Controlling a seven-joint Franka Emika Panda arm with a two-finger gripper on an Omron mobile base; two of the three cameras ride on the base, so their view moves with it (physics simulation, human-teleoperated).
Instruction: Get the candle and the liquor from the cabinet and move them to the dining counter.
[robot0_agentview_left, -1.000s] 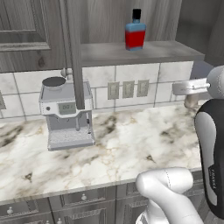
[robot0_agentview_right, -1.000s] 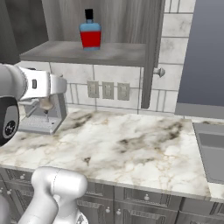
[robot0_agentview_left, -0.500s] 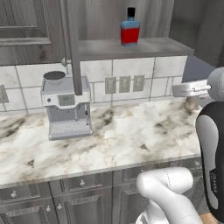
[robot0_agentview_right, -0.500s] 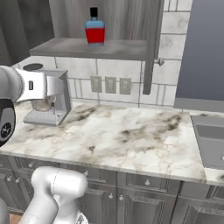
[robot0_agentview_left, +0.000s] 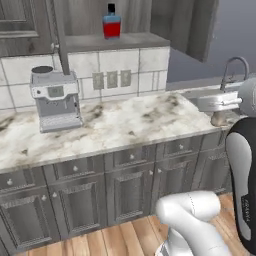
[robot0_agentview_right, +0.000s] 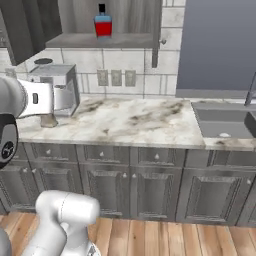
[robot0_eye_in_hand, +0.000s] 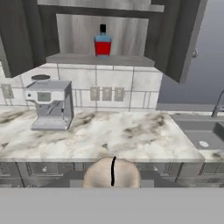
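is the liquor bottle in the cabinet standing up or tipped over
Upright. The liquor stands on the shelf of the open cabinet, black cap on top, blue part above the red part.

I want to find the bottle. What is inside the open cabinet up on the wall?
On the cabinet shelf stands the liquor, upright. Nothing else shows on the shelf; the parts behind the doors are hidden.

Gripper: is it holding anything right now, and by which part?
Yes: the gripper holds the candle. The jaws clamp its upper end, the body hanging below. The liquor stands in the cabinet.
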